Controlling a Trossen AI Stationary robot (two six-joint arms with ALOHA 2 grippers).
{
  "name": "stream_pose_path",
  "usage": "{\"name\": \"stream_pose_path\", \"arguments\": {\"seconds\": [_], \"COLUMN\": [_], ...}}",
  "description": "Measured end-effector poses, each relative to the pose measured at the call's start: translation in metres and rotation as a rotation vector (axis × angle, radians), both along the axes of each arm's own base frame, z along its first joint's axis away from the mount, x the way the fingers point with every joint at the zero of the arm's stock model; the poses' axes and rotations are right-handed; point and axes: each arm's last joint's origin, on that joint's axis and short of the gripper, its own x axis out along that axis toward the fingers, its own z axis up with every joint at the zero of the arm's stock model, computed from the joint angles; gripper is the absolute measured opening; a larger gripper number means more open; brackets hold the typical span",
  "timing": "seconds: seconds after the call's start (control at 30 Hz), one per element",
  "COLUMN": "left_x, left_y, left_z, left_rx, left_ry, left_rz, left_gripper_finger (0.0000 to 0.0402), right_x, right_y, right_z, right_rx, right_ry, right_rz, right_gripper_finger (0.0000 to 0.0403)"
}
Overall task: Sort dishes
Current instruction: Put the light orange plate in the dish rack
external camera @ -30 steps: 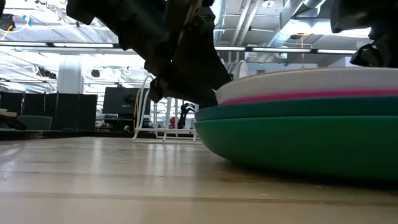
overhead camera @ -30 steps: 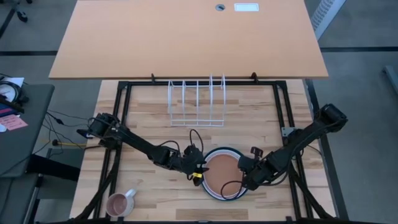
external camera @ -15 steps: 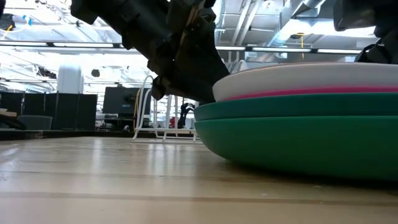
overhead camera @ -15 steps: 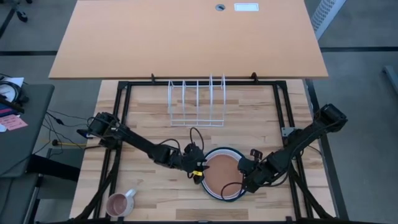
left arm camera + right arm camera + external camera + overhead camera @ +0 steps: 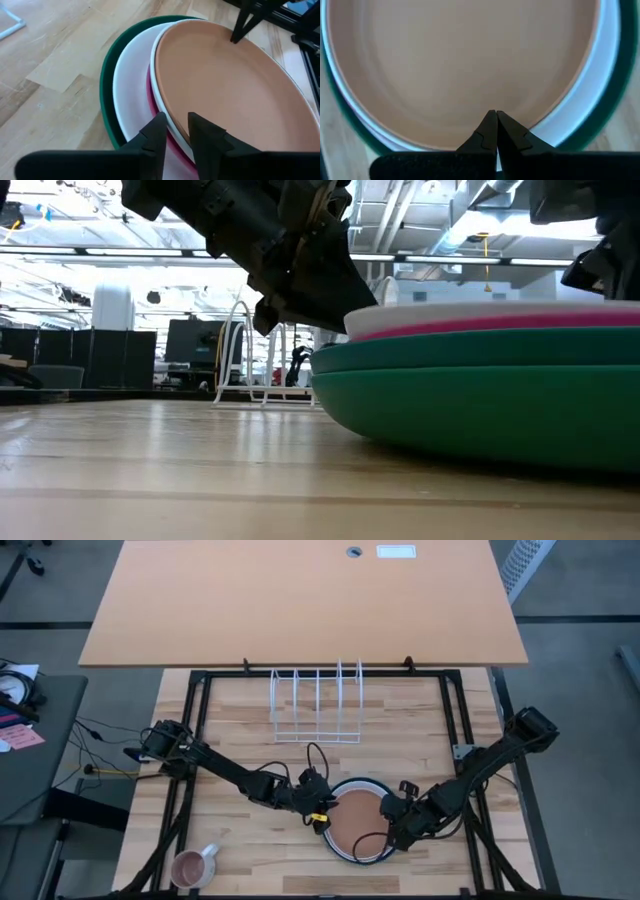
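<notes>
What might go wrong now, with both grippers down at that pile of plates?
1. The left gripper is pinching the stack's rim where the orange-brown plate, a white plate and the magenta pink plate lie close together; it may catch more than one.
2. The shut right gripper rests over the orange-brown plate; if it presses while the left lifts, the plate could tilt or slip.
3. The whole stack, down to the dark green plate, could slide on the table.
</notes>
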Motion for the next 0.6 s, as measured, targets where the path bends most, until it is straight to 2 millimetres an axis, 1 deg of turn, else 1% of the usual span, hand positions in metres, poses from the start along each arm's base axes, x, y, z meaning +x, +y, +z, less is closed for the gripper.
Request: {"name": "stream_pose_path", "arguments": {"seconds": [0.27,0.4,0.6], "left_x": [0.000,0.000,0.000], "left_y": [0.000,0.000,-0.001], "left_z": [0.000,0.000,0.000], "left_rx": [0.003,0.013,0.027], "left_ry": [0.003,0.004,-0.002], "left_rz": [-0.006,-0.011,-0.023], "left_gripper_finger": [0.0060,0.0060,0.0052], "right_x": [0.005,0.006,0.012], "right_y": [-0.008,-0.010,-0.007], "right_z": [0.000,0.001,0.022], "right_rx": [0.003,-0.041,-0.076], "right_ry": [-0.003,-0.032,-0.047], "right_rz": [-0.071,-0.077,-0.062], "right_gripper_finger": [0.0007,0.0021,0.0057]}}
